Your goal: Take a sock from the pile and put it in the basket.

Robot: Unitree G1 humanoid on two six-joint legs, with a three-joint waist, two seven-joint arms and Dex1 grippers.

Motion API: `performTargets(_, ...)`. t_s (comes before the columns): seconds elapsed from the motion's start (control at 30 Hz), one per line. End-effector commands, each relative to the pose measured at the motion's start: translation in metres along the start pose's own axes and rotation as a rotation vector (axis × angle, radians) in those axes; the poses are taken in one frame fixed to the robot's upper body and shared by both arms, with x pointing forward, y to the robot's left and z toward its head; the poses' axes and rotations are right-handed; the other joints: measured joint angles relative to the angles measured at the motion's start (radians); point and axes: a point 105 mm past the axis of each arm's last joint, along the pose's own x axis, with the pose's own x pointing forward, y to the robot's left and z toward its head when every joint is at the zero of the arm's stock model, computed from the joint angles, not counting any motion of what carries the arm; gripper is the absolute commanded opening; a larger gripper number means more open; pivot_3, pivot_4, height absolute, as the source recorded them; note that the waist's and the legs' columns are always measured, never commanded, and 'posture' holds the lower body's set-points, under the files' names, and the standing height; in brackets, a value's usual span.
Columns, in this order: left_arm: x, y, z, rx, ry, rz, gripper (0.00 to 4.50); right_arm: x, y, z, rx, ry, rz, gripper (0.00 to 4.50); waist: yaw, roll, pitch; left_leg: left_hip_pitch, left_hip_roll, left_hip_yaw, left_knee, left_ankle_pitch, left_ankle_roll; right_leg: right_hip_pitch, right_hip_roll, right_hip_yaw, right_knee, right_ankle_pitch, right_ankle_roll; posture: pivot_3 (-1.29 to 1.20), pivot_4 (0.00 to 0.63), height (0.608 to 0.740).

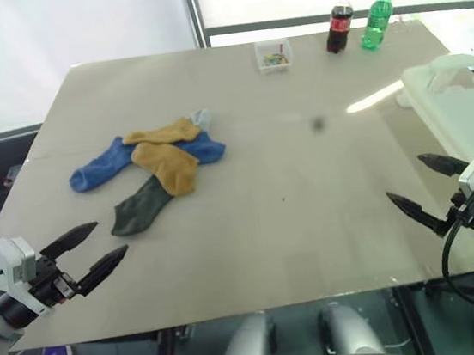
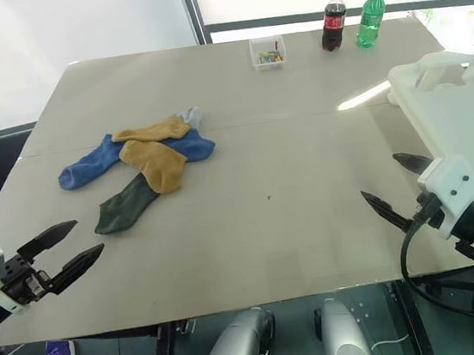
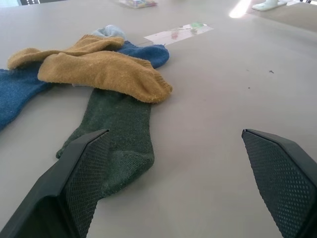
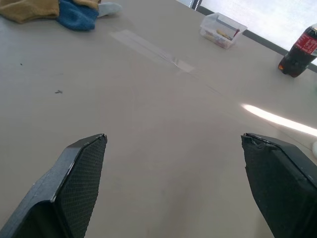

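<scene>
Green wool sock (image 1: pixel 141 205) lies just ahead of your left gripper (image 1: pixel 92 250), pointing away from it. Its black fingers are wide and empty, and it is nearer than the right gripper (image 1: pixel 417 186).

Both arms are held low at the near edge of the tabletop (image 1: pixel 311 220), one at each side. The left pincer (image 1: pixel 92 251) is carried at the near left, its two black fingers spread wide, angled toward the far right, nothing gripped between them. The right pincer (image 1: pixel 424 184) is kept at the near right, fingers equally wide apart and empty, angled toward the far left. Neither is seen touching anything.
</scene>
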Motion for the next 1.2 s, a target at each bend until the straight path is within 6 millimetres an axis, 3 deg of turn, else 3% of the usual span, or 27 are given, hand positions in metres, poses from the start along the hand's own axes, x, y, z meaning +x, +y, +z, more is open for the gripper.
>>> performTargets(0.03, 0.002, -0.002, 0.009, 0.022, -0.026, 0.004, 4.5, -0.001, -0.001, 0.011, -0.03, -0.034, 0.0, 4.47, 0.0, 0.0, 0.0, 0.0, 0.0, 0.0, 0.0, 0.0, 0.0, 0.0, 0.0, 0.0, 0.0, 0.0, 0.0, 0.0, 0.15, 0.74)
performTargets(0.37, 0.023, -0.013, 0.01, -0.016, -0.044, -0.019, 4.5, 0.008, 0.008, 0.014, -0.022, -0.075, 0.031, 4.47, -0.001, 0.0, 0.0, 0.0, 0.0, 0.0, 0.0, 0.0, 0.0, 0.0, 0.0, 0.0, 0.0, 0.0, 0.0, 0.0, 0.15, 0.74)
performTargets(0.53, 0.043, -0.017, 0.018, -0.02, -0.062, 0.03, 4.5, 0.017, 0.015, 0.018, -0.011, -0.102, 0.065, 4.47, 0.0, 0.0, 0.0, 0.0, 0.0, 0.0, 0.0, 0.0, 0.0, 0.0, 0.0, 0.0, 0.0, 0.0, 0.0, 0.0, 0.15, 0.74)
performTargets(0.67, 0.06, -0.011, 0.013, 0.012, 0.028, 0.188, 4.5, 0.028, 0.021, 0.023, -0.006, -0.132, 0.107, 4.47, 0.001, 0.0, 0.0, 0.0, 0.0, 0.0, 0.0, 0.0, 0.0, 0.0, 0.0, 0.0, 0.0, 0.0, 0.0, 0.0, 0.15, 0.74)
performTargets(0.8, 0.069, -0.013, 0.005, -0.078, 0.123, 0.226, 4.5, 0.036, 0.032, 0.027, -0.017, -0.151, 0.154, 4.47, -0.001, 0.0, 0.0, 0.0, 0.0, 0.0, 0.0, 0.0, 0.0, 0.0, 0.001, 0.0, 0.0, 0.0, 0.0, 0.0, 0.15, 0.74)
performTargets(0.9, 0.074, 0.0, 0.005, -0.177, 0.167, 0.266, 4.5, 0.043, 0.038, 0.03, -0.012, -0.177, 0.169, 4.47, 0.001, 0.0, 0.0, 0.0, 0.0, -0.001, 0.0, 0.0, 0.0, 0.0, 0.001, 0.0, 0.001, 0.0, 0.0, 0.0, 0.15, 0.74)
performTargets(1.07, 0.085, 0.029, 0.019, -0.315, 0.089, 0.368, 4.5, 0.055, 0.043, 0.03, -0.011, -0.2, 0.184, 4.47, 0.0, 0.0, 0.0, 0.0, -0.001, -0.002, 0.001, 0.0, -0.001, 0.0, 0.002, -0.002, 0.002, 0.001, 0.001, 0.0, 0.15, 0.74)
performTargets(1.2, 0.107, 0.049, 0.014, -0.452, 0.079, 0.491, 4.5, 0.063, 0.045, 0.031, -0.018, -0.223, 0.175, 4.47, 0.0, 0.0, 0.0, 0.0, -0.001, -0.001, 0.001, 0.003, -0.005, -0.001, 0.002, -0.002, 0.002, 0.001, 0.001, 0.0, 0.15, 0.74)
